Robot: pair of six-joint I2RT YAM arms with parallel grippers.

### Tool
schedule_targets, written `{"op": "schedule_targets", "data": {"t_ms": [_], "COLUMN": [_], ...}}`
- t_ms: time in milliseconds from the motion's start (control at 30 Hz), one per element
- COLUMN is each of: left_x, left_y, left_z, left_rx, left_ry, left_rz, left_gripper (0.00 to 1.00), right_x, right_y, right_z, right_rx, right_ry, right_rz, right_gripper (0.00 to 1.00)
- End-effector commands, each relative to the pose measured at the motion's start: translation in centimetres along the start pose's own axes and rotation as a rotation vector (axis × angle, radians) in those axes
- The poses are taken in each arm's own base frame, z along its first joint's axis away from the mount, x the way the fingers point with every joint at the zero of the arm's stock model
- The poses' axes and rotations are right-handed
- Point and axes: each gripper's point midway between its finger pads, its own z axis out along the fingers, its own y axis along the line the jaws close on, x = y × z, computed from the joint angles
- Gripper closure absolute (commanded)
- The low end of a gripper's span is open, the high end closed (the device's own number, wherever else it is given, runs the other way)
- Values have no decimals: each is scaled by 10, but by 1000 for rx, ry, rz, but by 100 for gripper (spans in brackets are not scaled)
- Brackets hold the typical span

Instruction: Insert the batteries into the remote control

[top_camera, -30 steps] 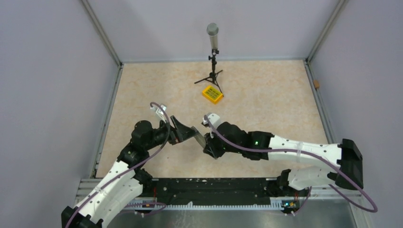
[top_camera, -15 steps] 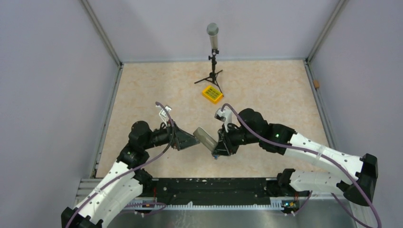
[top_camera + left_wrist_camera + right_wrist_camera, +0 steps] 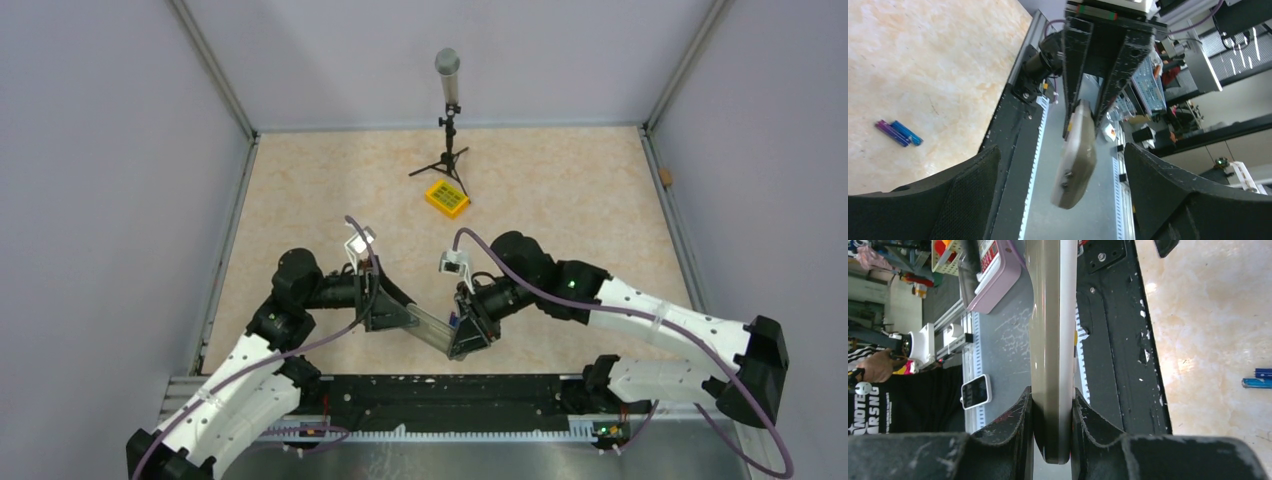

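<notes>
Remote control (image 3: 1050,340) is held aloft, clamped in the right gripper (image 3: 1052,426); the left gripper (image 3: 1060,172) gapes at its free end. Batteries (image 3: 898,133) lie together on the counter (image 3: 923,60), so opening its back likely comes next.

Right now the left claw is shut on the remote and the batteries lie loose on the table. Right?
Wrong claw. The right claw is shut on the remote, pinching it edge-on in the right wrist view. The left claw stands open around the remote's free end. The batteries do lie loose on the table.
</notes>
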Motion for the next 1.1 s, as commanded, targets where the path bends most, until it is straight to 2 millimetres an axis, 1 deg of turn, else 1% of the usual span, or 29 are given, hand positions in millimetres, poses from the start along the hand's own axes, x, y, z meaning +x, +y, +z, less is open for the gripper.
{"op": "schedule_targets", "data": {"t_ms": [0, 133, 300, 367, 500, 633, 833, 933, 967, 1067], "left_x": [-1, 4, 12, 13, 16, 18, 17, 16, 16, 16], "left_y": [-31, -36, -37, -37, -38, -39, -41, -41, -40, -41], "left_z": [0, 0, 0, 1, 1, 2, 2, 3, 3, 3], "left_rx": [107, 119, 124, 121, 127, 133, 136, 136, 135, 136], "left_ry": [45, 64, 85, 86, 95, 105, 102, 102, 103, 99], "left_rz": [105, 110, 110, 115, 118, 118, 127, 129, 127, 130], "left_gripper": [10, 16, 23, 26, 35, 40, 56, 70, 78, 90], "right_x": [-20, -21, -26, -26, -27, -28, -26, -25, -25, -23], "right_y": [18, 17, 22, 22, 23, 22, 21, 21, 21, 21], "right_z": [-1, 3, 4, 4, 4, 5, 5, 5, 5, 4], "right_rx": [-79, -93, -118, -119, -126, -125, -125, -124, -124, -120], "right_ry": [-13, 14, 17, 23, 27, 29, 37, 38, 37, 35], "right_rz": [-56, -47, -54, -53, -54, -49, -49, -48, -49, -50], "right_gripper": [100, 100, 100, 100, 100, 100, 100, 100, 100, 100]}}
